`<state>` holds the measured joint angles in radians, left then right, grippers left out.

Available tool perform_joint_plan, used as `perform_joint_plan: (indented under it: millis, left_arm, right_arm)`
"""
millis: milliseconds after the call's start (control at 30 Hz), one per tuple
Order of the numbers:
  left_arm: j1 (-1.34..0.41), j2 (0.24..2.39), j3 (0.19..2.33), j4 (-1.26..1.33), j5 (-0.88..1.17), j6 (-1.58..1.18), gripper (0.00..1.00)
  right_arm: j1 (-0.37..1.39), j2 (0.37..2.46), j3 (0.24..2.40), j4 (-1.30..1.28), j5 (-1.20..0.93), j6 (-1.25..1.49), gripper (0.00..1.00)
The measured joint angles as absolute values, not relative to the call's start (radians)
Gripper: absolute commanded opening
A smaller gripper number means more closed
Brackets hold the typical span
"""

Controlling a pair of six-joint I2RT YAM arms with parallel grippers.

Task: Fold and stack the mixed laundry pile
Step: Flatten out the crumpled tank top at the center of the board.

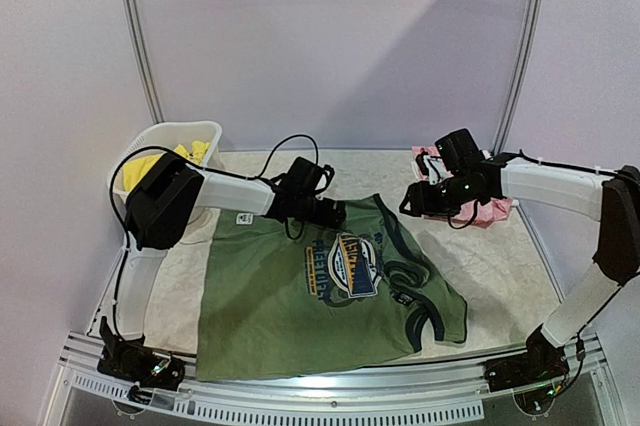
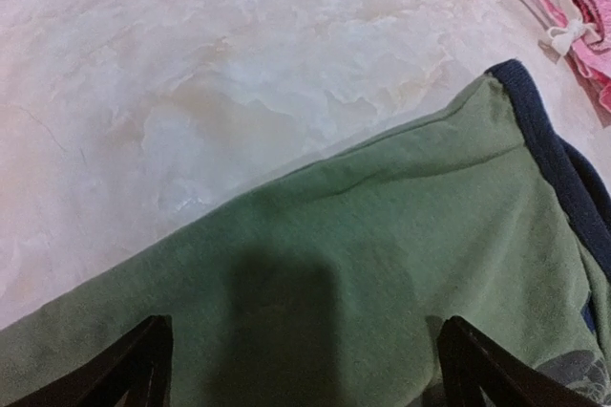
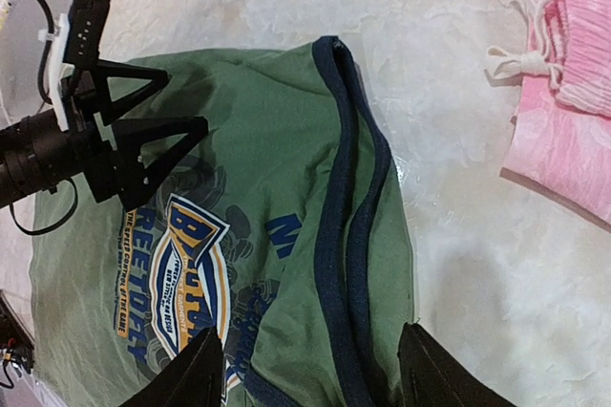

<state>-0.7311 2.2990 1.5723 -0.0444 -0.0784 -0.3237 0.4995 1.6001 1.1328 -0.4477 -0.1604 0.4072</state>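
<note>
Laundry folding: first pinch not yet made.
Left gripper [image 1: 332,214], jaws apart and empty, hangs over the far edge of the olive-green tank top [image 1: 290,306], flat on the table [image 1: 500,266], long axis left to right, straps [image 3: 348,187] pointing right; right gripper [image 1: 410,204], also apart and empty, hovers near the strap end; I think both should pinch this edge evenly.

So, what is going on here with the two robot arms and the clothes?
An olive-green tank top with navy trim and a round graphic lies spread on the marble-patterned table. The left gripper hangs open over its far edge, the right gripper open over its navy-trimmed side; neither holds cloth. A pink garment with a white drawstring lies far right; a yellow garment sits in the white plastic basket, far left.
</note>
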Motion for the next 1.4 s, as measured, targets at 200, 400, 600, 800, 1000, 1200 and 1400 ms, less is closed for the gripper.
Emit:
perform_joint_plan:
  millis: [200, 400, 600, 800, 1000, 1200, 1400]
  left_arm:
    - [-0.731, 2.273, 1.554, -0.042, -0.102, -0.302, 0.99]
    - [-0.731, 2.102, 1.502, -0.035, -0.117, -0.283, 1.00]
    - [-0.731, 1.878, 1.407, -0.010, -0.142, -0.277, 1.00]
    - [-0.731, 1.722, 1.222, 0.024, -0.156, -0.297, 1.00]
    - [-0.731, 1.583, 1.031, 0.032, -0.174, -0.327, 1.00]
    - [-0.731, 1.385, 0.890, 0.033, -0.199, -0.350, 1.00]
    - [-0.731, 1.188, 0.764, 0.027, -0.233, -0.368, 0.99]
  right_arm:
    - [0.516, 1.504, 1.082, -0.457, -0.115, 0.420, 0.65]
    - [0.607, 1.473, 1.003, -0.492, -0.054, 0.450, 0.66]
    - [0.711, 1.400, 0.916, -0.534, 0.012, 0.494, 0.64]
    - [0.776, 1.394, 0.855, -0.559, 0.071, 0.554, 0.63]
    - [0.790, 1.389, 0.788, -0.539, 0.087, 0.618, 0.61]
    - [0.791, 1.327, 0.709, -0.467, 0.071, 0.686, 0.59]
    - [0.792, 1.220, 0.622, -0.391, 0.071, 0.784, 0.59]
